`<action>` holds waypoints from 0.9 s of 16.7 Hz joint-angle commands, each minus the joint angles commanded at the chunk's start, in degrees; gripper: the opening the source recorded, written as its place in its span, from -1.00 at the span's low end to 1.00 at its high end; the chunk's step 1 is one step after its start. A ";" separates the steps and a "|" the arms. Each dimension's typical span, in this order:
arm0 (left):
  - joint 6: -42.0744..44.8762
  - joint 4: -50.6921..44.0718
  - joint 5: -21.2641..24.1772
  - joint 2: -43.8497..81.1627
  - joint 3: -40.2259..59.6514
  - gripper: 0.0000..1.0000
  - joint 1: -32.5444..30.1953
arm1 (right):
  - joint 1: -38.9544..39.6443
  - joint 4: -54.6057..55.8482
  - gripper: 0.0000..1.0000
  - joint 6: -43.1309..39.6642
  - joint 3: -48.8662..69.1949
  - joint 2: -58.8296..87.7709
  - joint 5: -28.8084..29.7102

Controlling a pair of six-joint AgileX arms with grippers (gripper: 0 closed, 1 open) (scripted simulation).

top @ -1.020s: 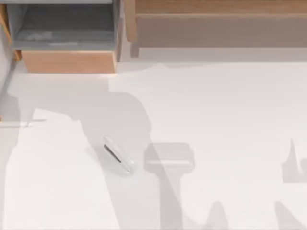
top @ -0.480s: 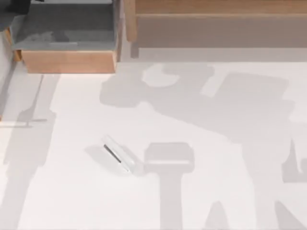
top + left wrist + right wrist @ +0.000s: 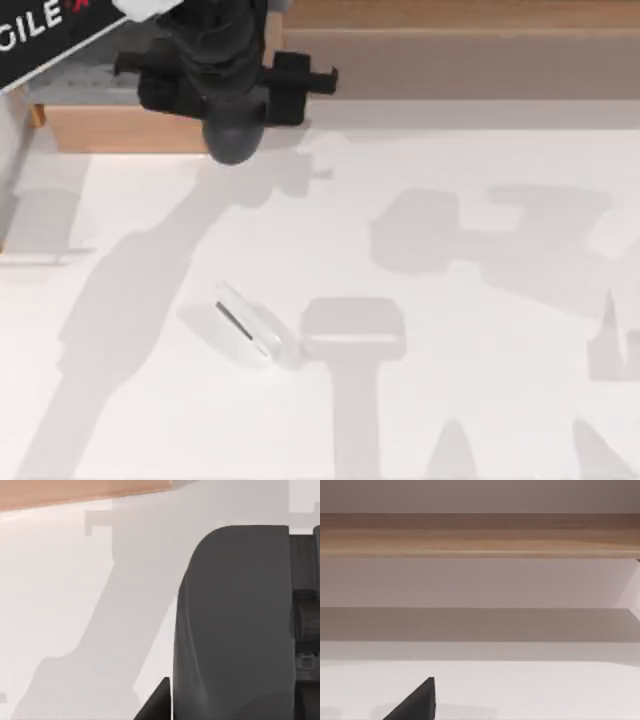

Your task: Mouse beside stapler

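Light is bright and even, washing the white table (image 3: 480,180) almost flat, with no glare. Soft grey shadows lie across it: a long diagonal one runs from the left arm (image 3: 215,70) toward the near left, a blocky one sits at right, and a T-shaped one lies just beside the stapler (image 3: 245,328). All views look slightly soft, and edges show no visible bending.

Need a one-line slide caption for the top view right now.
Left arm over the open wooden drawer at table's far left; slim white stapler lies on the white table.

top: overhead, facing down | wrists: low, near table (image 3: 480,400) | shared: tabletop
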 joint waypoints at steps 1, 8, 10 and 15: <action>-3.24 0.69 0.72 0.72 -1.50 -1.00 -2.73 | 0.00 0.00 1.00 0.00 0.00 0.00 0.00; -22.91 3.06 5.49 6.42 -9.90 -1.00 -15.92 | 0.00 0.00 1.00 0.00 0.00 0.00 0.00; -25.75 3.12 6.17 7.31 -11.24 -1.00 -17.31 | 0.00 0.00 1.00 0.00 0.00 0.00 0.00; -26.48 3.14 6.34 7.50 -11.66 -1.00 -17.63 | 0.00 0.00 1.00 0.00 0.00 0.00 0.00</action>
